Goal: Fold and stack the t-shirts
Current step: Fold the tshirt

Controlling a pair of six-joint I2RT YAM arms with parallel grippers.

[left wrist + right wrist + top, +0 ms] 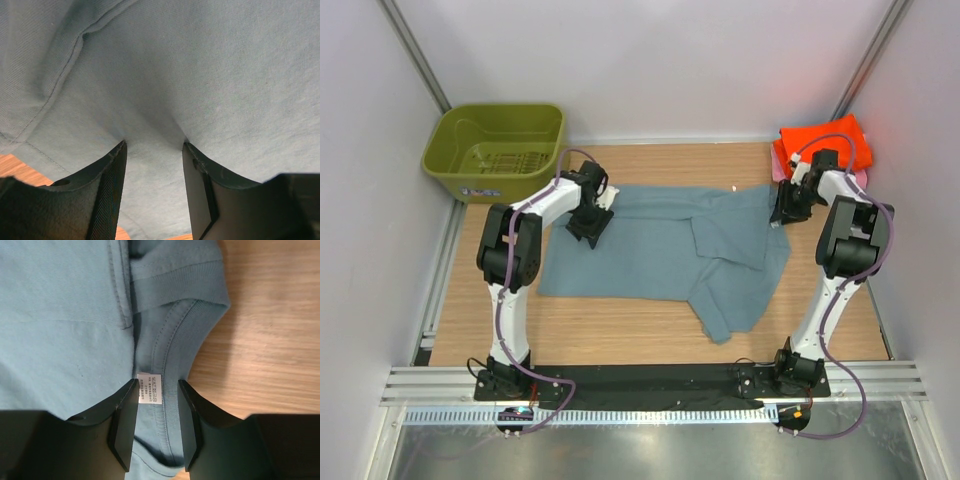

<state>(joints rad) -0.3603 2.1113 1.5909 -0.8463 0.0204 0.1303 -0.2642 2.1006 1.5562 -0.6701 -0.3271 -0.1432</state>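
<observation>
View from above of a wooden table (620, 325) with two robot arms mounted at its near edge. The task looks to be in its middle stage. A folded bright orange shirt (825, 140) sits in the far right corner of the table, with a sliver of a pink shirt (861, 178) showing beneath it, so that pile seems to be finished work. The large blue-grey shirt (660, 250) lies mostly flat across the middle of the table. Its right part is doubled over onto the body and one corner trails toward the near edge. It is at best part-folded and has yet to be brought to the stack. An olive-green basket (545, 135) stands past the table's far left corner, and no cloth is visible in it. Both arms reach forward over the table, elbows raised and wrists tipped down onto the far edge of the blue-grey shirt. The left gripper (590, 228) presses into the cloth near the shirt's far left end. In its wrist view the two dark fingers (107, 180) stand apart with smooth fabric filling the gap, slightly puckered at the tips, not pinched shut. The right gripper (782, 212) comes down at the shirt's far right end, beside the orange pile. Its fingers (125, 420) are also apart, straddling the ribbed collar (172, 340) and a small white label (150, 387), with bare wood just to one side. Both look poised to close on the far edge for the next fold.
</observation>
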